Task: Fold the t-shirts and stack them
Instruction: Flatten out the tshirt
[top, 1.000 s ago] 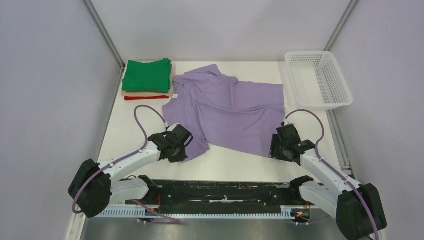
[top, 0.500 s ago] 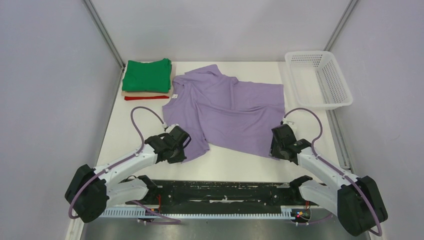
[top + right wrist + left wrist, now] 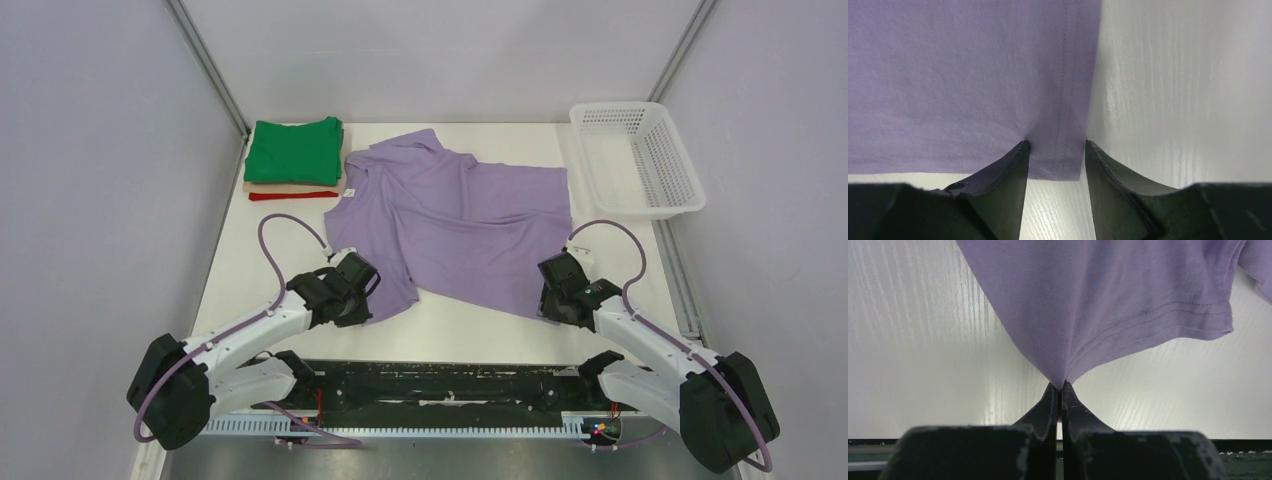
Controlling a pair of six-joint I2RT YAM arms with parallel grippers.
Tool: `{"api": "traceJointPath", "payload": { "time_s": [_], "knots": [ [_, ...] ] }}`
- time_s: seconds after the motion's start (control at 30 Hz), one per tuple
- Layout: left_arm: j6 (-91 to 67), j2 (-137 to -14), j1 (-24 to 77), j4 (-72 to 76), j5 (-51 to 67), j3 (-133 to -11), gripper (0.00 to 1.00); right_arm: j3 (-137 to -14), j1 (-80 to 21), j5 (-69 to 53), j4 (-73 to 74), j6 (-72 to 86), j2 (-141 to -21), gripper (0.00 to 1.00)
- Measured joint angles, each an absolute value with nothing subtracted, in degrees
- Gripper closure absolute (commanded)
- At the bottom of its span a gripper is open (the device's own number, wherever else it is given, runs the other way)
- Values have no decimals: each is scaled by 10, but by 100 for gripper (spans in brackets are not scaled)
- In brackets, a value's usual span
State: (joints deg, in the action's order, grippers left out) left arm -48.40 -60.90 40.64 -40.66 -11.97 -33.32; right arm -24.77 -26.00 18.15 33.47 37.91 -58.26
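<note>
One t-shirt [image 3: 455,225] edge in left pincer [image 3: 1060,385]

A lavender t-shirt [image 3: 460,225] lies beside folded t-shirts [image 3: 295,160].

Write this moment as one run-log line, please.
left gripper: shut on lavender t-shirt | right gripper: open, astride its hem corner | folded stack: far left

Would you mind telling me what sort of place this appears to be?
Probably a robotics lab test cell: grey panel walls enclose a white table, two robot arms are bolted at its near edge, and a lavender t-shirt lies spread out.
</note>
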Motion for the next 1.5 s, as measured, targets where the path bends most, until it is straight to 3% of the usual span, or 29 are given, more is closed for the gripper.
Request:
{"api": "traceJointPath", "payload": {
  "time_s": [0.47, 0.87, 1.17, 1.37, 1.5],
  "knots": [
    [-484, -595, 406, -407, -119, -331, 98, -272, -280, 176, 414, 393, -582, 49],
    [-484, -592, 406, -407, -119, -324, 98, -257, -284, 153, 395, 408, -575, 52],
    [-484, -588, 406, -407, -119, -324, 98, -244, -286, 162, 383, 424, -558, 68],
    [-484, -580, 406, -407, -125, -324, 98, -230, -286, 161, 353, 432, -548, 100],
    [-484, -575, 406, -407, -152, -327, 98, -231, -287, 166, 343, 428, -549, 100]
  ]
}}
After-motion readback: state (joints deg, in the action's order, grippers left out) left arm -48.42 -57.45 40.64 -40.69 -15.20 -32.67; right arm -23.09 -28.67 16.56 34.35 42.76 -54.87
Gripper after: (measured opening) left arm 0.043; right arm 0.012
